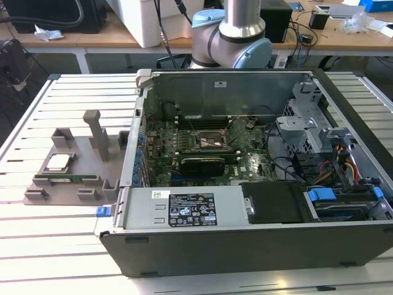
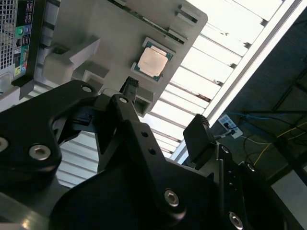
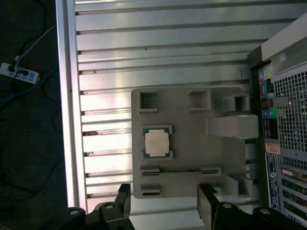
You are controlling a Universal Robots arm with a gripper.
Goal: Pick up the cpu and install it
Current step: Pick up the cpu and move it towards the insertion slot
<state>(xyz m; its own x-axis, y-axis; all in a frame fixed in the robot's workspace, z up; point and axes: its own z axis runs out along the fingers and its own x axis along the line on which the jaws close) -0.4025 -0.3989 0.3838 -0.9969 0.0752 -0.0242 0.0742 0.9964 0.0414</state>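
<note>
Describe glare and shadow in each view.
First wrist view: the cpu is evenly lit, glare bands the slatted table. Second wrist view: the table glares white and the open gripper sits dark against it. Exterior view: the computer case inside lies in shadow.

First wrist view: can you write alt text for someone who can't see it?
The cpu, a small silvery square chip, sits in a grey holder on a slatted metal table. The open gripper hangs near the holder's edge; a computer case stands beside the holder.

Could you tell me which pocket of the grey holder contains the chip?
The square pocket on the grey holder's side away from the computer case holds the cpu.
</note>
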